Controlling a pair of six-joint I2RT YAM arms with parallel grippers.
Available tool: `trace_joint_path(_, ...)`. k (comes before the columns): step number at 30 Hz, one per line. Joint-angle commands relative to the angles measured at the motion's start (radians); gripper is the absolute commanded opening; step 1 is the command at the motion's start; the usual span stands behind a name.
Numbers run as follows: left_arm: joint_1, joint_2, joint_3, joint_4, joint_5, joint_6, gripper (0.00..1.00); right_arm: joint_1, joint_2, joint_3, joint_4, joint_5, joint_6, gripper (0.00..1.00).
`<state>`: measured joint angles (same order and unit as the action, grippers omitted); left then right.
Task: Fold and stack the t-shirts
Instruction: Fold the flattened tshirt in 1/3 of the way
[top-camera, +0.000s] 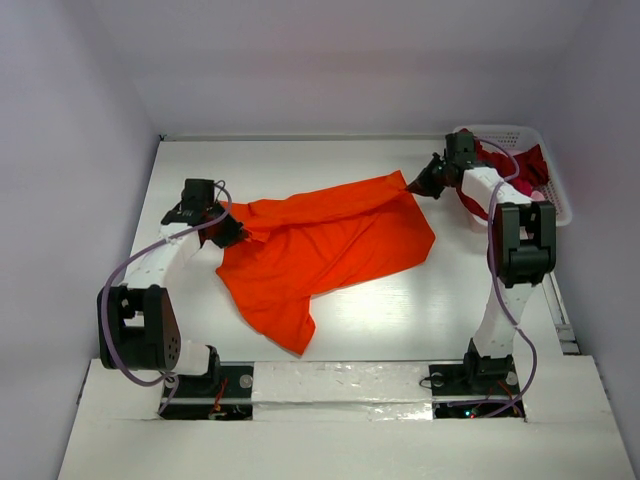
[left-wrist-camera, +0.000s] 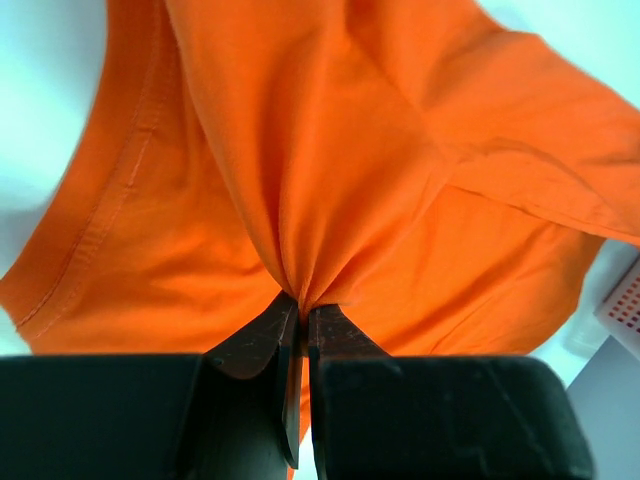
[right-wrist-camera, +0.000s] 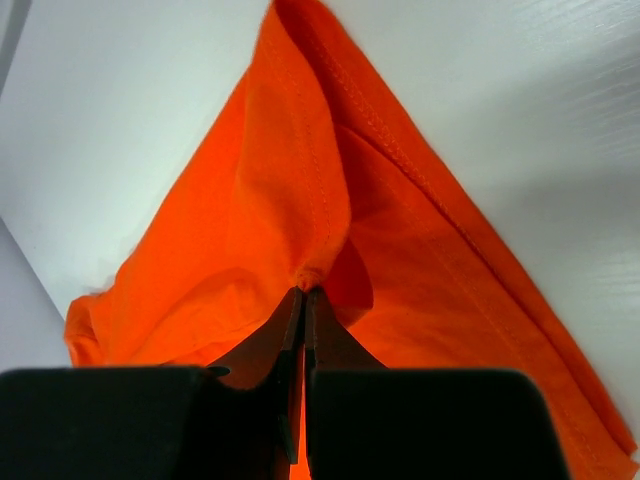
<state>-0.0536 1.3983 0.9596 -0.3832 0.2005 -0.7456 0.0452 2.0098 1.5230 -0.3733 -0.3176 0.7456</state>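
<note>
Orange t-shirt (top-camera: 320, 250) held by two thin pinches that may slip

Each pinch takes only a small bunch of cloth, so a strong pull apart could drag it out and that side would drop. The left gripper (left-wrist-camera: 303, 315) has its jaws closed on a gathered fold. The right gripper (right-wrist-camera: 305, 292) is closed on a seamed edge. Between them the cloth is stretched, and the rest lies crumpled on the table (top-camera: 400, 310). The red t-shirt (top-camera: 525, 165) is in the basket (top-camera: 505, 128).

The orange tee (top-camera: 325, 250) sags, stretched between left tool (top-camera: 235, 233) and right tool (top-camera: 410, 186), pinched in both. The red tee (top-camera: 530, 163) lies bunched beyond the right tool.
</note>
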Motion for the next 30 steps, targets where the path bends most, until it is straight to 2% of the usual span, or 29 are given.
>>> trace_joint_path(1, -0.003, -0.022, -0.022, -0.026, -0.030, -0.006, 0.00, -0.007, -0.074, 0.000, 0.044, 0.000, 0.009, 0.00)
trace_joint_path(11, -0.003, -0.025, -0.084, -0.029, -0.013, -0.020, 0.00, -0.007, -0.072, -0.029, 0.059, -0.006, 0.009, 0.00)
trace_joint_path(12, -0.003, -0.027, -0.090, -0.028, -0.012, -0.021, 0.01, -0.007, -0.071, -0.029, 0.059, -0.008, 0.008, 0.00)
trace_joint_path(14, -0.003, -0.030, -0.107, -0.029, -0.010, -0.024, 0.13, -0.007, -0.062, -0.030, 0.051, -0.008, 0.005, 0.00)
trace_joint_path(15, -0.003, -0.035, -0.113, -0.029, -0.009, -0.024, 0.25, -0.007, -0.060, -0.030, 0.047, -0.008, 0.003, 0.10)
trace_joint_path(16, -0.003, -0.036, -0.117, -0.032, -0.006, -0.026, 0.30, -0.007, -0.062, -0.034, 0.047, 0.000, 0.001, 0.19)
trace_joint_path(17, -0.003, -0.038, -0.125, -0.037, -0.001, -0.024, 0.38, -0.007, -0.074, -0.044, 0.047, 0.006, 0.003, 0.44)
trace_joint_path(18, -0.003, -0.042, -0.127, -0.043, 0.000, -0.023, 0.59, -0.007, -0.085, -0.050, 0.045, 0.029, 0.003, 0.58)
trace_joint_path(19, -0.003, -0.047, -0.128, -0.057, 0.004, -0.021, 0.66, -0.007, -0.098, -0.060, 0.043, 0.046, 0.006, 0.75)
trace_joint_path(20, -0.003, -0.053, -0.130, -0.063, 0.004, -0.020, 0.73, -0.007, -0.132, -0.076, 0.043, 0.064, 0.006, 0.88)
trace_joint_path(21, -0.003, -0.070, -0.130, -0.071, 0.004, -0.018, 0.92, -0.007, -0.152, -0.084, 0.050, 0.080, 0.006, 1.00)
trace_joint_path(22, -0.003, -0.081, -0.127, -0.091, 0.002, -0.017, 0.99, -0.007, -0.173, -0.093, 0.047, 0.115, 0.006, 1.00)
trace_joint_path(27, -0.003, -0.182, -0.056, -0.163, -0.035, -0.008, 0.99, -0.007, -0.293, -0.098, 0.011, 0.225, -0.037, 1.00)
trace_joint_path(30, -0.003, -0.219, 0.031, -0.216, -0.071, 0.015, 0.99, -0.007, -0.309, -0.066, -0.003, 0.212, -0.063, 1.00)
